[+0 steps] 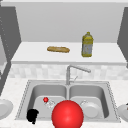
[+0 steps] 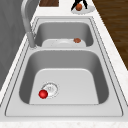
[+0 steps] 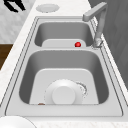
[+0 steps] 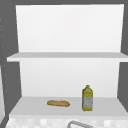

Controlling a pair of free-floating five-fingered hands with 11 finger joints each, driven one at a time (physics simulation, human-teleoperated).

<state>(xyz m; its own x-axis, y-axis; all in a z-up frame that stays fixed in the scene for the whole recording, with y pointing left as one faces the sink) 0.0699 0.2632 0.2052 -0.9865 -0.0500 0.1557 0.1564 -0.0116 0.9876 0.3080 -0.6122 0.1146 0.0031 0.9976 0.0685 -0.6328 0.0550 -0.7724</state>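
White counter surrounds the double sink (image 1: 25,95). At its right end the right hand (image 2: 80,2) is open around an orange-brown ball (image 2: 79,7), fingers pointing down, over a white plate (image 2: 89,9). The ball is round, with no long axis. The left hand (image 1: 32,115) hangs at the sink's front-left corner.

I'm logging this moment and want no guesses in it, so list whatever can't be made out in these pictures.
- Left hand: right side view, cut off by the top edge.
- Right hand: left side view, cut off by the top edge, at a brown ball.
- Red ball: front view, its bottom is cut off by the lower edge, and it hides the sink's front middle.
- Bottle: front view, label too small to read.
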